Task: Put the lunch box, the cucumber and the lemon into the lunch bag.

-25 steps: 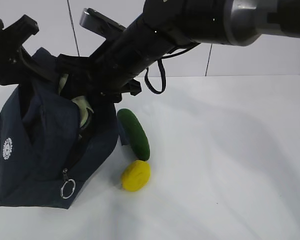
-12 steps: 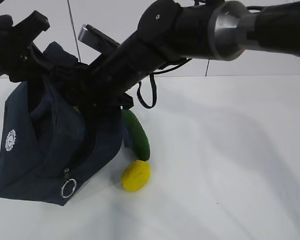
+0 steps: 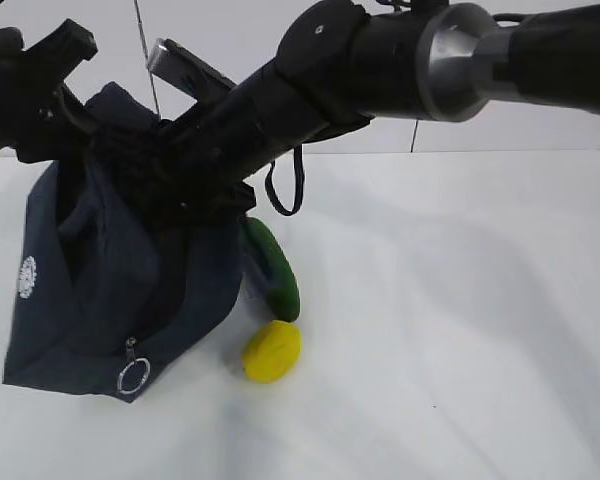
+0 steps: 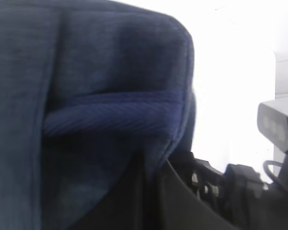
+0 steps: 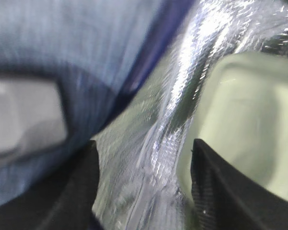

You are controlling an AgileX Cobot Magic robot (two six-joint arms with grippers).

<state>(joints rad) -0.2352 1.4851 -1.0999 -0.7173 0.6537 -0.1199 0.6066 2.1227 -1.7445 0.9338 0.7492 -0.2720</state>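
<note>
Exterior view first: you see the lunch bag [image 3: 120,290] standing at the left of the white table [image 3: 460,330], its mouth hidden behind both dark arms, with the ring pull [image 3: 133,377] hanging at its front lower corner. The cucumber [image 3: 272,268] lies just beside the bag's right wall and the lemon [image 3: 271,351] sits just in front of the cucumber's near end, both still outside. Left wrist view next: you get mostly navy fabric and a strap fold, with white background and dark robot hardware at the right; the left gripper itself is not visible there, but it is clenched and looks to be pinching the bag's rim to keep it open, though you cannot confirm what it grips. Right wrist view last: the right gripper [image 5: 144,187] is inside the bag, its two dark fingers [image 5: 221,191] spread apart against the silvery lining, and the pale green lid of the lunch box [image 5: 249,129] lies just beyond the right finger, seemingly let go. Your risk now is pulling that arm out: a finger could snag the lining or rim, tip the bag, or nudge the cucumber and lemon away
</note>
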